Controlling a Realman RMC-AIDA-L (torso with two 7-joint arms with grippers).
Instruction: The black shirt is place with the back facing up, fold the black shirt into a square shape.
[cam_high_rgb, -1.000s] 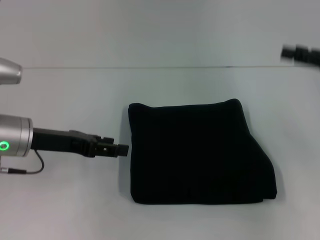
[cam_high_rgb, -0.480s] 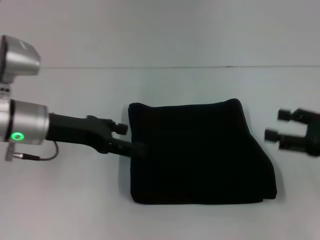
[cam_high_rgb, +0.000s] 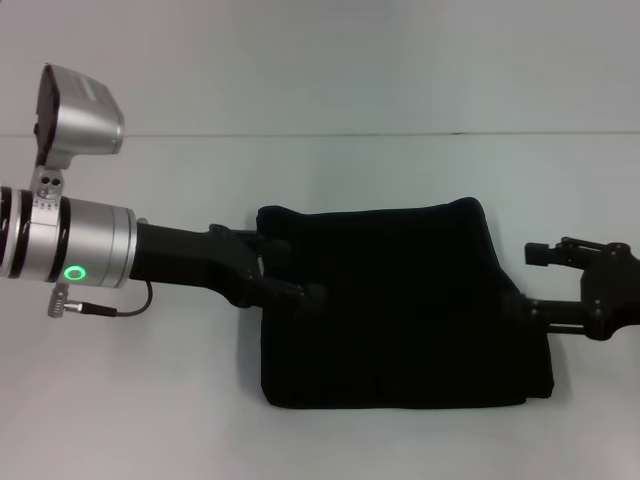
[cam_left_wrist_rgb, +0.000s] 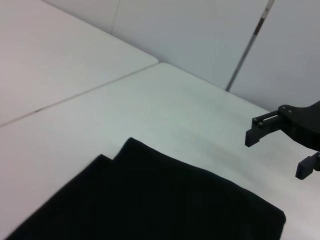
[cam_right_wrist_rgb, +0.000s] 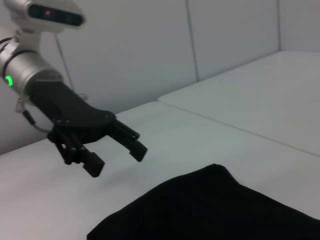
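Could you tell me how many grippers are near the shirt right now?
2: the left gripper over the black shirt's left edge, the right gripper open at its right edge.

Both tools open, facing inward.

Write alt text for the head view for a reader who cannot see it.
A black shirt, folded into a rough square, lies on a white table. The left gripper, open, reaches over its left edge; the right gripper, open, sits at its right edge.

Bare table all around the black shirt — a hand at either side edge.
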